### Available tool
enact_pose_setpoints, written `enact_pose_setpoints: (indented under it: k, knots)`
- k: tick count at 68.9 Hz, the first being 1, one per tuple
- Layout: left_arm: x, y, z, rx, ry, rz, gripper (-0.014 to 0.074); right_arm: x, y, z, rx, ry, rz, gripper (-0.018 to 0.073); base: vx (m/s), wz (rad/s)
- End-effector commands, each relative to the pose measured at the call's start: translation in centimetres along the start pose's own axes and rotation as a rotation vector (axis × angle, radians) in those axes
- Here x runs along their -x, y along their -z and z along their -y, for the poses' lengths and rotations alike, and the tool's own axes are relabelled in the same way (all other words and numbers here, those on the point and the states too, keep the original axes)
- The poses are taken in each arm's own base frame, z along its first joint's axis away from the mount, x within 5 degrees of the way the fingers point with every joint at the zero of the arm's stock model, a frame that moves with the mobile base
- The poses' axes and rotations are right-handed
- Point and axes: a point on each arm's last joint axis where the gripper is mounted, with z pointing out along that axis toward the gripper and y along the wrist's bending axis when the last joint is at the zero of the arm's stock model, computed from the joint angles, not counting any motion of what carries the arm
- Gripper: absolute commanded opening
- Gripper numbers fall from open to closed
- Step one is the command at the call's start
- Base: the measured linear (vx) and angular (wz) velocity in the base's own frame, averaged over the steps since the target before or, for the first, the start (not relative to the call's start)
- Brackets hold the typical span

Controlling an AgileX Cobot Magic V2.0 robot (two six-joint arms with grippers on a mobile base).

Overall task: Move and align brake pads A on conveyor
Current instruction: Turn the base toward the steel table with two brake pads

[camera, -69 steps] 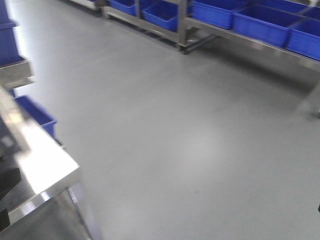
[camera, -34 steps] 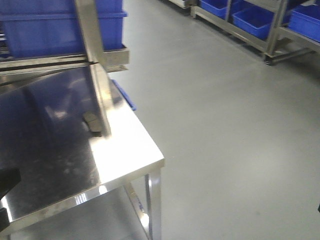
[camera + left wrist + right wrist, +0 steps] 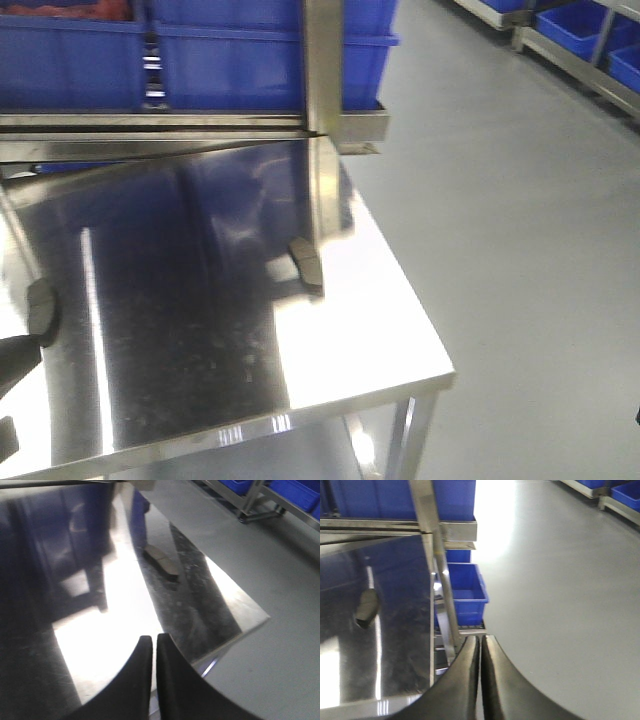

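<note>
Ahead, brake pad (image 3: 161, 562) on steel table (image 3: 220, 605) — well beyond left gripper (image 3: 154, 647), clenched empty, right gripper (image 3: 480, 650) clenched too

The counter (image 3: 330, 350) is a shiny steel top on steel legs, and its near right corner juts out over the grey floor (image 3: 540, 250). One brake pad (image 3: 306, 262) lies flat on it, toward the right edge and roughly midway between the far and near edges, where a dark reflection meets a bright patch of glare. A second dark rounded piece (image 3: 40, 308) lies near the left side, well apart from the pad and too blurred to identify. Fine scuffs and specks mark the steel.
</note>
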Motion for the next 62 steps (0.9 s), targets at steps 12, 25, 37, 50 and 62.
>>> enact_pose_setpoints:
  k: [12,25,37,50,62]
  knots:
    - [1.23,0.42,0.61,-0.047,0.000,0.080,-0.0006,1.46,0.22,-0.06,0.004,0.021,0.095,-0.0008,0.11,0.43]
    - [1.23,0.42,0.61,-0.047,0.000,0.080,-0.0006,1.46,0.22,-0.06,0.004,0.021,0.095,-0.0008,0.08,0.29]
    - [1.23,0.42,0.61,-0.047,0.000,0.080,-0.0006,1.46,0.22,-0.06,0.004,0.021,0.095,-0.0008,0.07,0.28]
    - [1.23,0.42,0.61,-0.047,0.000,0.080,-0.0006,1.46,0.22,-0.06,0.004,0.021,0.095,-0.0008,0.07,0.26]
    - [1.23,0.42,0.61,-0.047,0.000,0.080,-0.0006,1.46,0.22,-0.06,0.004,0.021,0.095,-0.0008,0.05,0.13]
